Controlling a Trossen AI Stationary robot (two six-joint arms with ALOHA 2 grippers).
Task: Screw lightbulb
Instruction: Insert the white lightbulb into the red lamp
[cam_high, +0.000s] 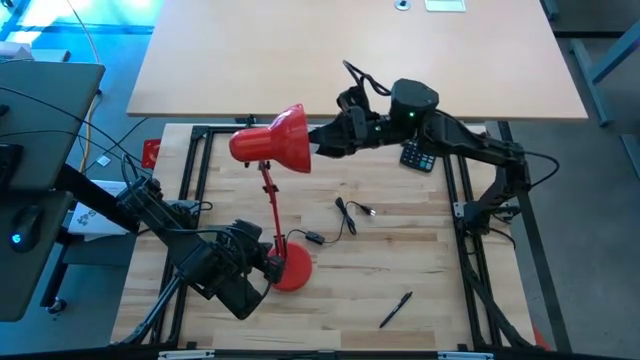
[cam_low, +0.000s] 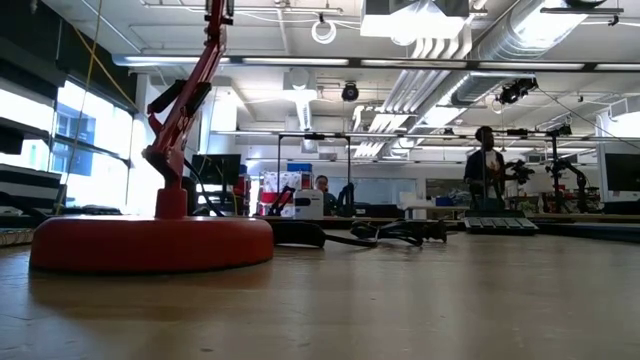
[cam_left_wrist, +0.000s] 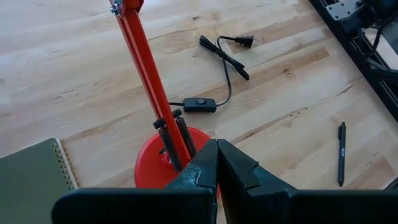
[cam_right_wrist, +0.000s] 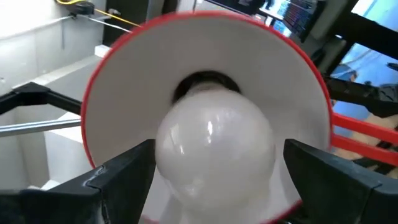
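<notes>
Right hand (cam_right_wrist: 211, 168) spread around lightbulb (cam_right_wrist: 214, 146), seated in red shade's (cam_right_wrist: 124, 81) socket, frame centre | left hand (cam_left_wrist: 217, 163) pressed together at lamp base (cam_left_wrist: 149, 171) | risk: cross-threading (lamp could swing)

Light wooden desk (cam_high: 400, 260), plank top, black frame along sides. Red lamp base (cam_high: 292, 268) resting at front left of centre. Black cord (cam_high: 345, 222) with inline switch lying mid-desk, plug end loose beside it. Black pen (cam_high: 395, 309) lying front right, well apart from base. Calculator (cam_high: 417, 157) at rear right. Green spiral notebook (cam_left_wrist: 31, 180) lying near base.
</notes>
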